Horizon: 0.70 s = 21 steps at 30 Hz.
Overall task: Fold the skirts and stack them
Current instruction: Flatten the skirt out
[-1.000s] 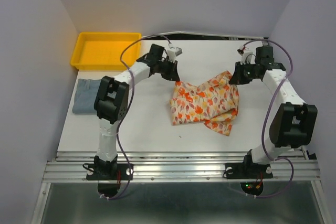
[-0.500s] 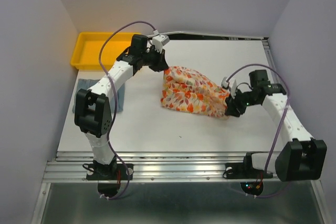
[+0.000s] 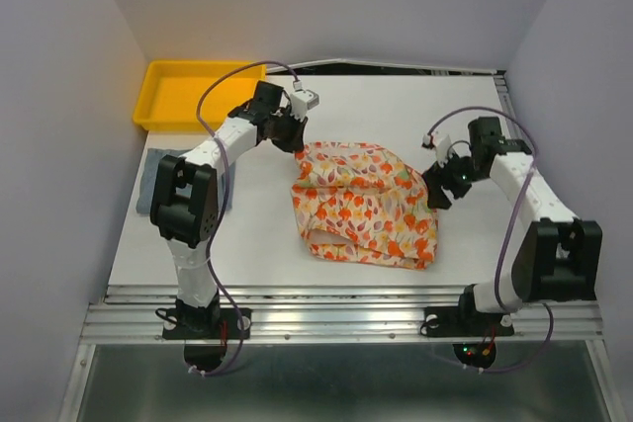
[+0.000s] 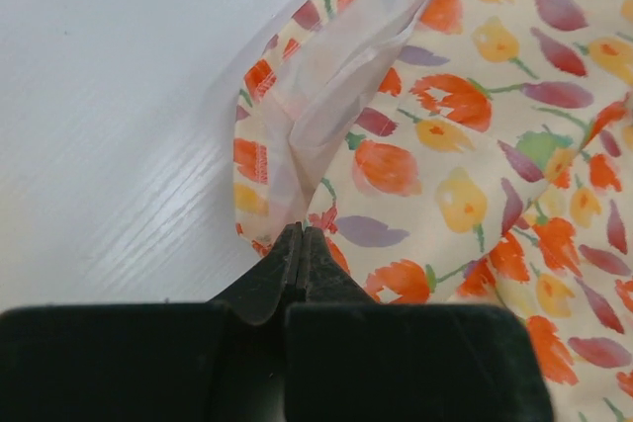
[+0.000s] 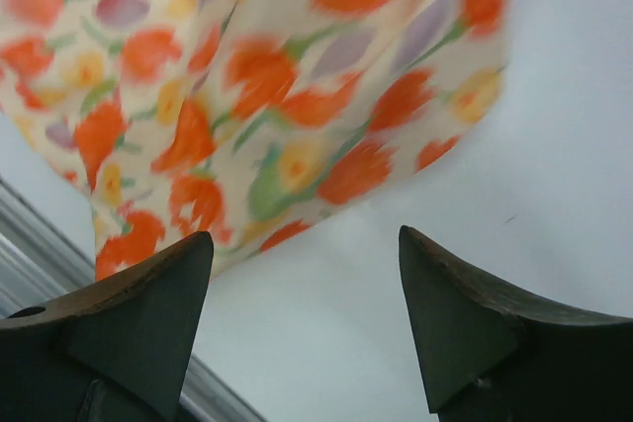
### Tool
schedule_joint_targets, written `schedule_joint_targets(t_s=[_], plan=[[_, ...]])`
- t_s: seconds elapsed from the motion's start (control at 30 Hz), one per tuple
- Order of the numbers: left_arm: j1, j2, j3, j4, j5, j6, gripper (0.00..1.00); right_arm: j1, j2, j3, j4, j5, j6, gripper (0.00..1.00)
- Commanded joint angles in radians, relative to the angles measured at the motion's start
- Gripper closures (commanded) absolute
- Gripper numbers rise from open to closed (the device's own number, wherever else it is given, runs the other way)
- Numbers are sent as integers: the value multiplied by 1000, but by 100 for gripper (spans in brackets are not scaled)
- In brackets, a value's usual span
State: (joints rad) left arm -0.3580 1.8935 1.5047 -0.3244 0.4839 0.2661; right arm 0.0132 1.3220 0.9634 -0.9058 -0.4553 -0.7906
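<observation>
Left claw [image 4: 300,241] clenched on the far-left corner of the floral skirt [image 3: 361,207], which lies bunched mid-bench. Right claw [image 3: 439,188] released and empty, just right of its right edge, so it's nearer for that side. Blue skirt [image 3: 148,185] at the bench's left edge.

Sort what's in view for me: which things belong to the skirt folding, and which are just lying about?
Part of the job:
- floral skirt, its edge pinched in the shut left claw
- blue-grey skirt, far left, already folded
- right claw, open and holding nothing

Just lying about:
- yellow tray, at the far left corner
</observation>
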Motion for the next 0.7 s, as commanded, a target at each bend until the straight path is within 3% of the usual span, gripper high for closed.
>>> schedule_joint_targets(t_s=[0.0, 0.13, 0.17, 0.3, 0.5, 0.63, 0.67], plan=[[-2, 24, -12, -47, -96, 100, 100, -32, 219, 312, 48, -205, 206, 20], [-10, 24, -67, -30, -143, 145, 100, -32, 400, 481, 137, -328, 456, 20], [-13, 23, -80, -13, -154, 165, 100, -32, 439, 510, 200, -329, 567, 21], [-22, 22, -118, 33, -174, 194, 100, -22, 668, 688, 269, -295, 723, 27], [-19, 41, -77, 62, -173, 174, 100, -4, 744, 710, 251, -289, 673, 30], [-18, 93, 6, 78, -165, 171, 88, -4, 669, 650, 167, -199, 488, 27], [-10, 107, 61, 65, -162, 171, 78, -4, 624, 632, 118, -180, 444, 26]])
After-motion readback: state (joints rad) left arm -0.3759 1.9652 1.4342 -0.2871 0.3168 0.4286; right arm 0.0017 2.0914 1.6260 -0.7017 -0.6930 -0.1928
